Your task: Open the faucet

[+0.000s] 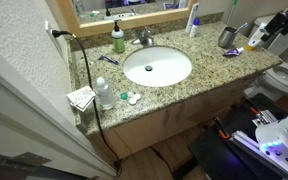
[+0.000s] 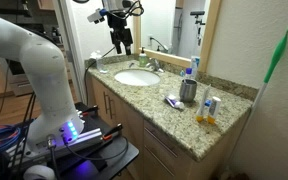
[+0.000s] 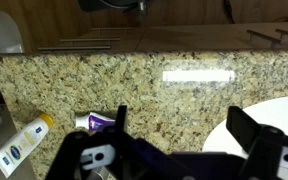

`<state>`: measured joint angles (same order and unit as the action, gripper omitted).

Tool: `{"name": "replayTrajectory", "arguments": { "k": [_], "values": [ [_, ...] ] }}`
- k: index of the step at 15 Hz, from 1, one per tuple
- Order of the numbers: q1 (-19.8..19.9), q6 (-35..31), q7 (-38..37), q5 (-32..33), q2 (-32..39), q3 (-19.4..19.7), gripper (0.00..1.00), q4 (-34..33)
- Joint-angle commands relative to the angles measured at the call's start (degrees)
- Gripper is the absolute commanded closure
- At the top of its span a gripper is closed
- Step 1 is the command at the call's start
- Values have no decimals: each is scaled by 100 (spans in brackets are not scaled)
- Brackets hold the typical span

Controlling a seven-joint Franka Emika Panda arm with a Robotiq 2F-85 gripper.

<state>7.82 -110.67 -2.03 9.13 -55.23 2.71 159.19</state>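
The faucet (image 1: 142, 38) is a small silvery tap at the back rim of the white oval basin (image 1: 157, 67); both also show in an exterior view, faucet (image 2: 154, 64) and basin (image 2: 136, 77). My gripper (image 2: 121, 40) hangs open and empty well above the granite counter, apart from the faucet. In an exterior view it (image 1: 257, 38) appears over the counter's end near the metal cup (image 1: 227, 37). In the wrist view the open fingers (image 3: 182, 130) frame bare granite with the basin's edge (image 3: 284, 108) at the right. The faucet is out of the wrist view.
A green soap bottle (image 1: 117, 38) stands beside the faucet. A purple tube (image 3: 89, 122) and a white-and-yellow tube (image 3: 19, 145) lie on the counter. A clear bottle (image 1: 104, 93), papers (image 1: 81, 97) and a black cable (image 1: 84, 70) are at the far end. A toilet (image 1: 284, 78) stands beyond the counter.
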Motion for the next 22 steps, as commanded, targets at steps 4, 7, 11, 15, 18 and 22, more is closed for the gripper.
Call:
{"name": "replayTrajectory", "arguments": {
  "k": [4, 7, 11, 15, 18, 22],
  "values": [
    [-14, 37, -9, 6, 26, 8, 0, 44],
    [-14, 38, -9, 6, 26, 8, 0, 44],
    [-455, -489, -823, -215, 1219, -885, 0, -484],
    [-601, -651, -1556, -413, 2399, -1418, 0, -1569],
    [-768, -702, -1530, -350, 2204, -1346, 0, -1478],
    [-820, -635, -1433, -265, 2913, -1377, 0, -1875]
  ]
}}
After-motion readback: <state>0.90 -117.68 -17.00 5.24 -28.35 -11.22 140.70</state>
